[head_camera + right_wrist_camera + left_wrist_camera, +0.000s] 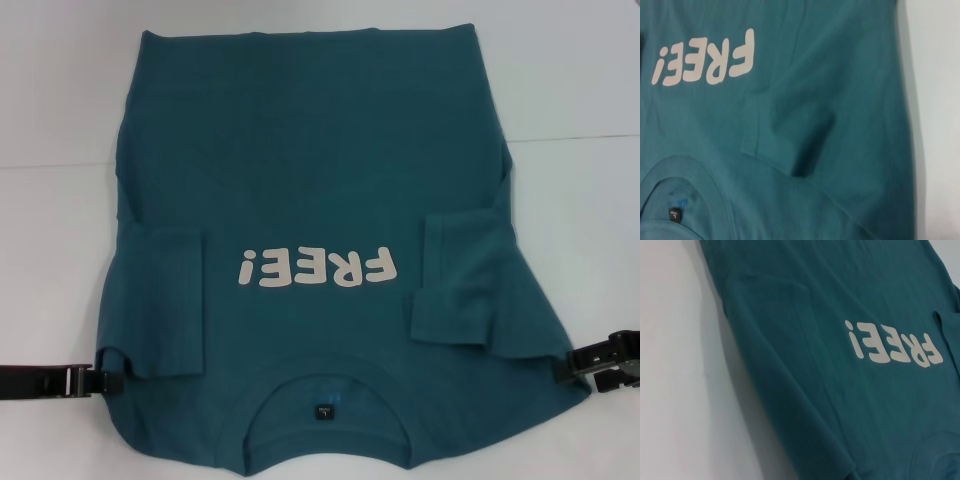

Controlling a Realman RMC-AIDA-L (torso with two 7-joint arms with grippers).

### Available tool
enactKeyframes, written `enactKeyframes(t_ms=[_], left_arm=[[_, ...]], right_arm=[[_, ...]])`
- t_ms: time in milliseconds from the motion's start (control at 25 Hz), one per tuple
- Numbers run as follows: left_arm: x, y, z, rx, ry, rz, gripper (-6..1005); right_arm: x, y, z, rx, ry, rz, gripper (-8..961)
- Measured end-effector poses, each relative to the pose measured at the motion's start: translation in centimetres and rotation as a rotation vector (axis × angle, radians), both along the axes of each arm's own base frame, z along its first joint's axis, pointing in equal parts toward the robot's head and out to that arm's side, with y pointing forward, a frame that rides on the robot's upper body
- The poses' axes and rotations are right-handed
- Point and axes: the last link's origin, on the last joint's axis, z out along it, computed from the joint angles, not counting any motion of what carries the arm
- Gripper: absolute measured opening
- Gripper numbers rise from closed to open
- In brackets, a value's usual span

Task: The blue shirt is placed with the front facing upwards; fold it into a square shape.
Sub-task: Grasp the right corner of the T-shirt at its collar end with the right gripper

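I see the blue shirt (320, 200) lying flat on the counter (580, 80) between both arms, its long axis running away from me, the left end effector (100, 380) and right end effector (580, 362) each touching a shoulder edge, the left one gripping, the right one's grip unclear.

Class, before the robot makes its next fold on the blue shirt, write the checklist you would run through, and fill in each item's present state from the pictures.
1. The blue shirt lies front up, "FREE!" print showing: ok.
2. Both sleeves folded inward onto the body: ok, though the right sleeve lies rumpled.
3. Left gripper at the shirt's left edge near the shoulder: ok.
4. Right gripper at the right edge near the shoulder: ok.
5. Each gripper actually holding cloth: the left is, the right cannot tell.
6. Collar flat, neck label showing: ok.
7. Shirt fully on the table: ok.
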Motion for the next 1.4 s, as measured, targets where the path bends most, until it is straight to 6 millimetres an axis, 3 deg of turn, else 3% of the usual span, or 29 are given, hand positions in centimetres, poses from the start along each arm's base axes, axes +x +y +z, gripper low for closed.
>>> enactKeyframes(t_ms=[880,1240,1400], left_arm=[[-0.1,0.0,0.0,-0.001,-0.002,0.0,32],[-0.2,-0.1,-0.1,-0.005,-0.005,-0.001,32],[-0.2,-0.1,-0.3,-0.009,-0.008,0.0,32]], right_arm=[[-2.7,1.4,-1.9,0.013,0.084,0.052,858],[-0.9,0.6,0.9,0.04,0.046,0.016,857],[-0.3,0.1,1.1,0.031,0.034,0.001,858]])
